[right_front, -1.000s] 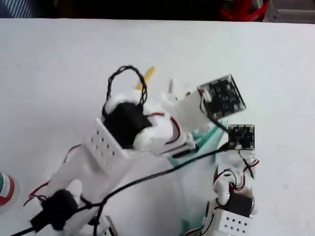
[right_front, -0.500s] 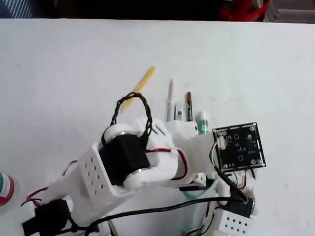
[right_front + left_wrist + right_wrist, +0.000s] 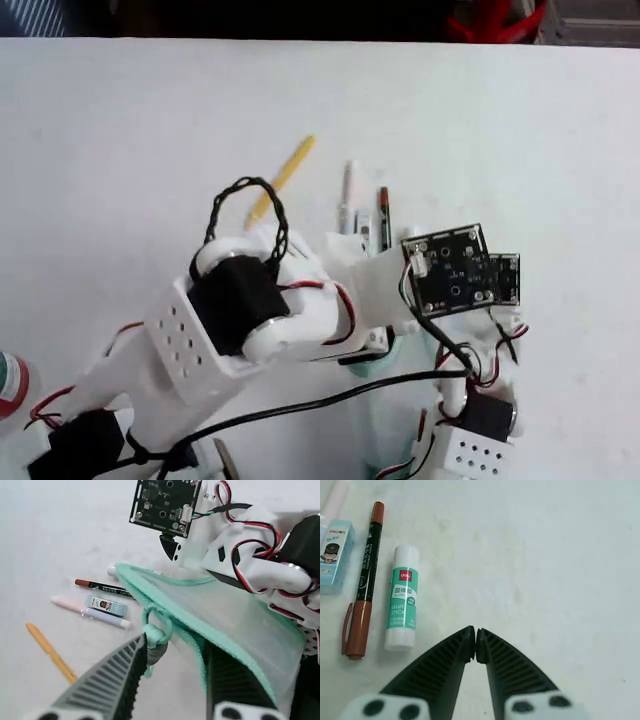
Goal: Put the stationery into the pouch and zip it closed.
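Mint pouch [image 3: 235,615] between left pincer [image 3: 177,647] tips

Just beyond the mint-green mesh pouch [image 3: 240,620], a white glue stick [image 3: 402,597], a brown pen [image 3: 365,580] and a pale blue eraser box [image 3: 334,555] lay with only slim gaps between them. The right arm's white wrist [image 3: 250,545] and black circuit board [image 3: 165,502] crowded the pouch's mouth, perhaps touching it. Farther from the pouch, around a yellow pencil [image 3: 50,652], the white table [image 3: 45,540] gave open room.
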